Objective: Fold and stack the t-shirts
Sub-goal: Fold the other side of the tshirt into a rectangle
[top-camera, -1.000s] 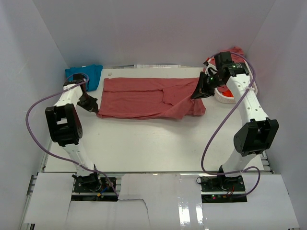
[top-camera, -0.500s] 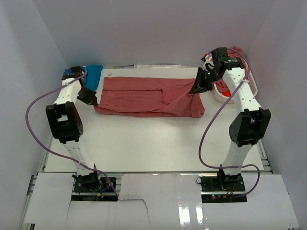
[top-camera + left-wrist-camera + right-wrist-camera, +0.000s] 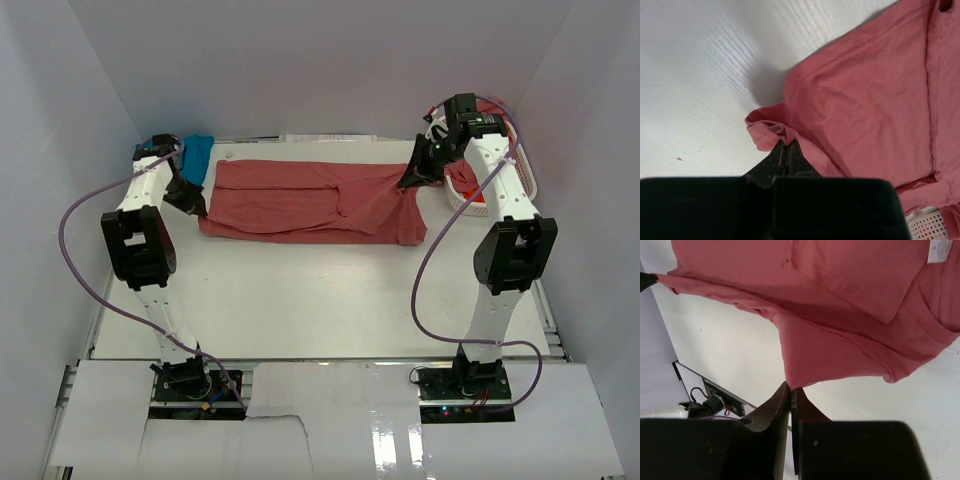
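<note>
A dusty rose-red t-shirt (image 3: 300, 200) lies partly folded across the far half of the table. My left gripper (image 3: 199, 207) is shut on its near left corner, and the bunched cloth (image 3: 772, 132) shows at the fingertips in the left wrist view. Over at the shirt's right end, my right gripper (image 3: 407, 183) is shut on the cloth edge (image 3: 805, 375) and holds it lifted off the table. A turquoise blue t-shirt (image 3: 196, 155) lies at the far left corner. More red cloth (image 3: 494, 106) sits in the basket.
A white slatted basket (image 3: 520, 170) stands at the far right behind my right arm. White walls close in the table on the left, back and right. The bare tabletop (image 3: 320, 290) stretches between the shirt and the arm bases.
Both grippers have moved toward the back of the table, carrying the shirt's near edge with them. The shirt now lies narrower and farther back.
</note>
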Robot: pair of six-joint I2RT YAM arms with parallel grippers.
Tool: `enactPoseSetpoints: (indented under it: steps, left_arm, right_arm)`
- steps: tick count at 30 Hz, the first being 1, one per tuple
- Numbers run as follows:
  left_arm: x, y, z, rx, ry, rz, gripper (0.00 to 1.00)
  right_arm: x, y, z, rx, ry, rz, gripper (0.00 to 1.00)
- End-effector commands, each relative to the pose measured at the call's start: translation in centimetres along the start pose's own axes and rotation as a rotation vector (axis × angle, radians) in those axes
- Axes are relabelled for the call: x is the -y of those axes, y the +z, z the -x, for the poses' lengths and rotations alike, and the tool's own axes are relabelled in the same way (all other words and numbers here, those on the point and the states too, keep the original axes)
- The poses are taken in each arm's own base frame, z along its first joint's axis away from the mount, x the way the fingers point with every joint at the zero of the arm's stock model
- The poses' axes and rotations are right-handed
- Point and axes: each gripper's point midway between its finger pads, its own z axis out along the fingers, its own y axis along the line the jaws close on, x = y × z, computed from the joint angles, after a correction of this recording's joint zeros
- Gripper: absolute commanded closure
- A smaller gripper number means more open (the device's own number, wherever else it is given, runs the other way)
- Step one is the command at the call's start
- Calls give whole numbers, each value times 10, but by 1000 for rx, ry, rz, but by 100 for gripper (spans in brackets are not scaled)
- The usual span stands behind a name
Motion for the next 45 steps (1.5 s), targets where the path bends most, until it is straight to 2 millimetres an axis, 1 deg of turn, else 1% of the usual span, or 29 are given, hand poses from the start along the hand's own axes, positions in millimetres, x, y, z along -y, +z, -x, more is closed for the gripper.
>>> enactPoseSetpoints:
  steps: [1, 2, 4, 5, 7, 8, 9, 13, 18, 22, 24, 28, 29, 36, 45]
  left_arm:
    - [14, -9, 0, 11, 7, -25, 100]
    - [16, -10, 2, 16, 7, -29, 100]
    - [18, -10, 3, 18, 8, -30, 100]
    - [19, -8, 4, 19, 8, -27, 100]
    - [23, -12, 9, 31, 11, -34, 100]
    - [24, -9, 9, 27, 13, -29, 100]
    - [27, -12, 12, 31, 14, -34, 100]
    - [29, -9, 14, 25, 11, -26, 100]
    - [26, -5, 21, 26, -28, -18, 100]
    - [33, -6, 28, 35, -37, -36, 100]
    - [34, -5, 28, 25, -44, -40, 100]
    - [36, -4, 29, 25, -52, -46, 100]
    - [37, -5, 30, 28, -50, -50, 100]
    - [41, -2, 38, 33, -52, -60, 100]
    - [47, 3, 43, 36, -46, -70, 100]
  right_arm:
    - [-7, -6, 20, 54, -36, 30, 92]
    - [-8, -9, 26, 69, -37, 32, 92]
    - [-4, -6, 30, 62, -27, 31, 92]
    - [-5, -9, 35, 75, -29, 34, 92]
    - [0, -5, 38, 69, -19, 33, 92]
    - [1, -4, 39, 68, -19, 34, 92]
    - [3, -2, 42, 69, -16, 33, 92]
    - [14, 1, 48, 76, 1, 21, 92]
    - [23, 1, 58, 107, 10, 19, 92]
    - [28, -1, 69, 147, 10, 29, 92]
    - [29, -1, 74, 171, 4, 31, 92]
    - [36, -1, 81, 197, 4, 34, 92]
    - [39, 2, 79, 192, 11, 33, 92]
    - [41, 10, 88, 224, 0, 57, 92]
    - [45, 22, 100, 259, -13, 76, 92]
